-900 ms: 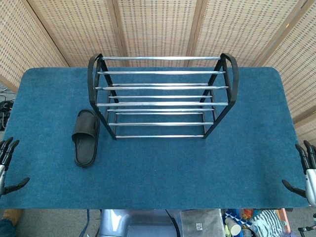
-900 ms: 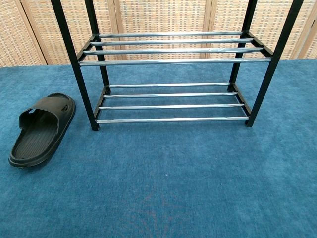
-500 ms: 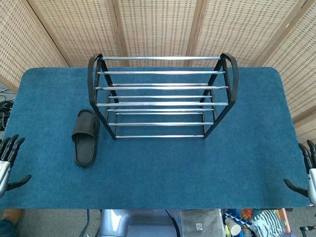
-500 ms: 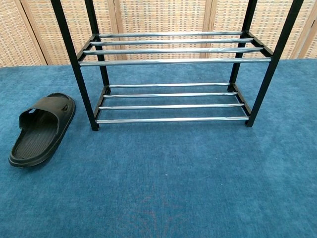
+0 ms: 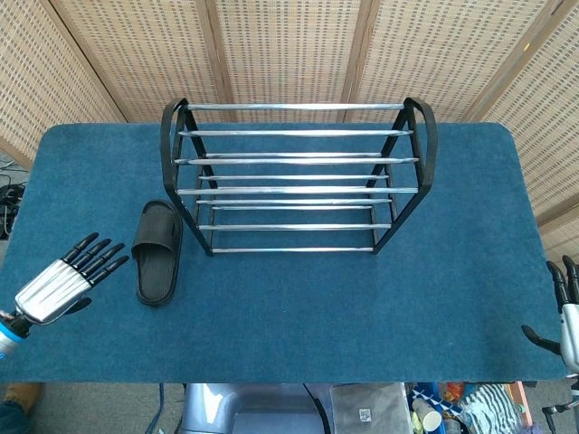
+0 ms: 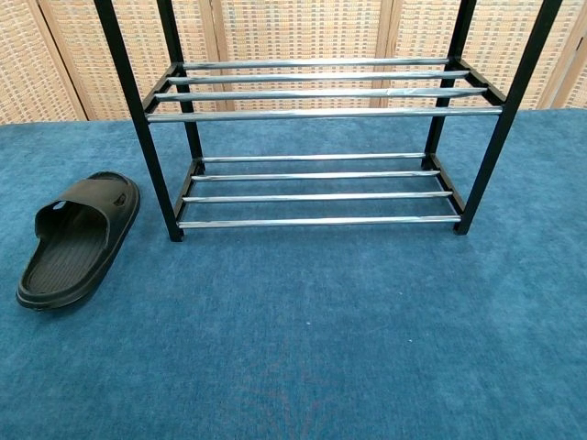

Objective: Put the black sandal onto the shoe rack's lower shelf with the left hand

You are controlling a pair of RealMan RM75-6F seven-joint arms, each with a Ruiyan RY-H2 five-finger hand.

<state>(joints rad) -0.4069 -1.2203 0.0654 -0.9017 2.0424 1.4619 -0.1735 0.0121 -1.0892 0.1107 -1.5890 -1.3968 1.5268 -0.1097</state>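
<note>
The black sandal (image 5: 157, 252) lay sole-down on the blue carpeted table (image 5: 470, 181), just left of the shoe rack (image 5: 298, 176), its long axis running front to back, toe toward the woven-panel wall (image 5: 289, 45). The left hand (image 5: 65, 279) hovered near it, fingers spread, empty. The right hand (image 5: 564, 316) showed only partly at the table's edge; its fingers' state I cannot tell

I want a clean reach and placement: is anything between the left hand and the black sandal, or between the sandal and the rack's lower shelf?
Nothing visible. Bare carpet separates the left hand from the black sandal; the lower shelf is empty, its open front unobstructed.
</note>
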